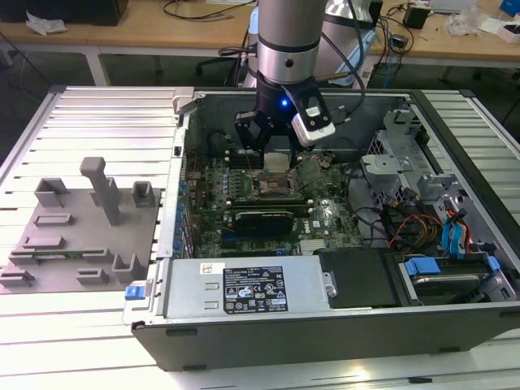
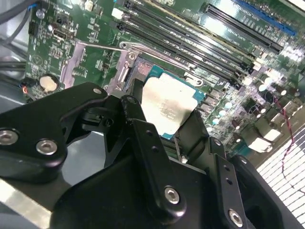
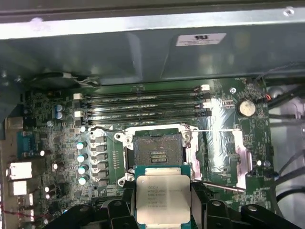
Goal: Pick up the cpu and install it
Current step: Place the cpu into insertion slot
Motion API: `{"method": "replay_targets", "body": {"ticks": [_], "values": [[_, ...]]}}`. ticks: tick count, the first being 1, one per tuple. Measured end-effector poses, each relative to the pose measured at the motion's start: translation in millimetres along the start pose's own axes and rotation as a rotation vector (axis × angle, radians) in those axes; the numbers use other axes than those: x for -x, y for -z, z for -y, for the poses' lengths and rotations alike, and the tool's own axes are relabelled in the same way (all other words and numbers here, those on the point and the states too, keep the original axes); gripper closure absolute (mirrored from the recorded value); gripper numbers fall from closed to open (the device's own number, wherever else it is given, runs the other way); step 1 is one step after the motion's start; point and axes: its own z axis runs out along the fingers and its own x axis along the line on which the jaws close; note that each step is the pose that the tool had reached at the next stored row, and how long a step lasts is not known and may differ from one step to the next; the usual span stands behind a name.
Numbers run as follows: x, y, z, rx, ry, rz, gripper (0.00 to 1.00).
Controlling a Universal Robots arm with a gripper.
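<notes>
Gripper, you can see, clamps the cpu by two edges; silvery top up, above the socket.

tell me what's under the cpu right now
The cpu, pinched between the fingers, hangs over the motherboard. The empty socket shows just past its edge. What lies straight beneath is covered by the chip and fingers.

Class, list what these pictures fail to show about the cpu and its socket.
- One edge of the cpu: first wrist view, cut off by the frame.
- Most of the socket: second wrist view, hidden behind the cpu and the gripper.
- The cpu's underside: both wrist views, faces away.
</notes>
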Motion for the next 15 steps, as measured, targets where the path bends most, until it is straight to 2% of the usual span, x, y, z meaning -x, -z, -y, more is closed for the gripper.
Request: {"method": "replay_targets", "body": {"ticks": [1,3,5,8,15], "values": [[0.0,-0.1,0.0,-0.0008,-0.029,0.0013,0.45],[0.0,-0.4,0.0,-0.0037,-0.131,0.0059,0.45],[0.0,-0.6,0.0,-0.0058,-0.203,0.0092,0.45],[0.0,-0.8,0.0,-0.0076,-0.267,0.012,0.45],[0.0,-1.3,0.1,-0.0108,-0.379,0.0171,0.45]]}}
